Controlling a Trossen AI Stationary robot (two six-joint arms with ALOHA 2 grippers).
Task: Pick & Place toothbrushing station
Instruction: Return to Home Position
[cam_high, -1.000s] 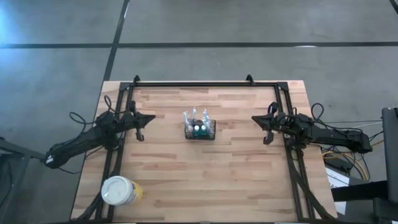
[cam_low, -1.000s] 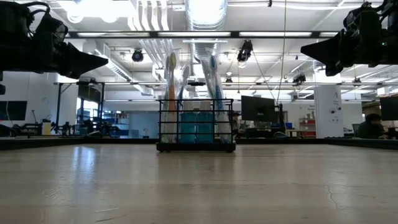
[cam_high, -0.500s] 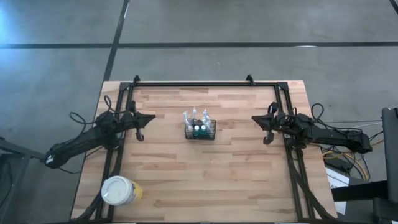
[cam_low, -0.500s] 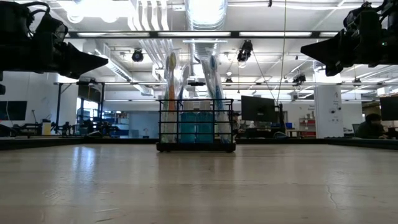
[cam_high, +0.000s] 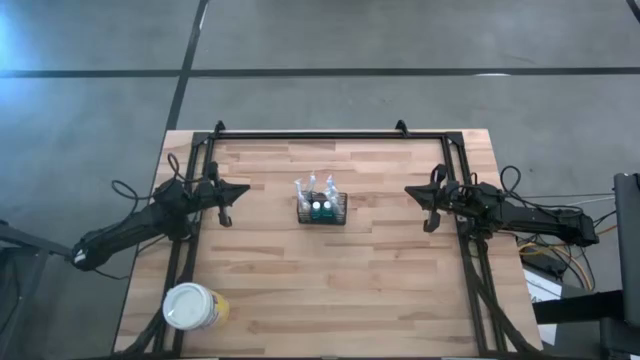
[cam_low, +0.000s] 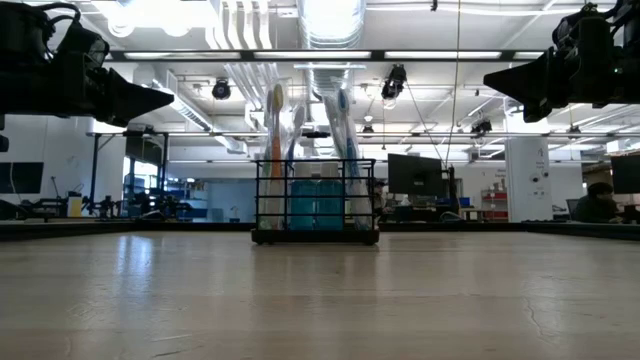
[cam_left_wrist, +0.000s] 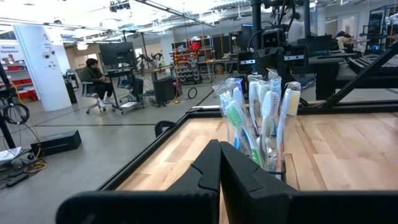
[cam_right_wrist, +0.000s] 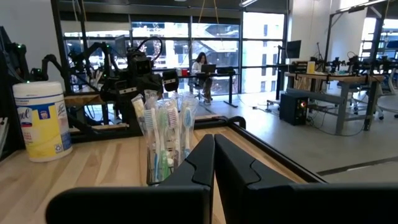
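Toothbrushing station (cam_low: 316, 237) upright on the table (cam_high: 380, 290), between the two grippers and well apart from each. Packed with toothbrushes (cam_left_wrist: 261, 112) standing heads up, teal containers (cam_low: 315, 205) low inside. Left gripper (cam_left_wrist: 219, 163) off to the station's left, raised above the wood, fingers pressed together on nothing, pointing toward the station. Right gripper (cam_right_wrist: 214, 155) mirrored on the station's right, likewise closed tight and empty. Yellow white-lidded canister (cam_high: 190, 307) well apart from the station, diagonally off its left side, past the left gripper. Far beyond the station, a lab room with desks, monitors and a seated person (cam_right_wrist: 202, 65).
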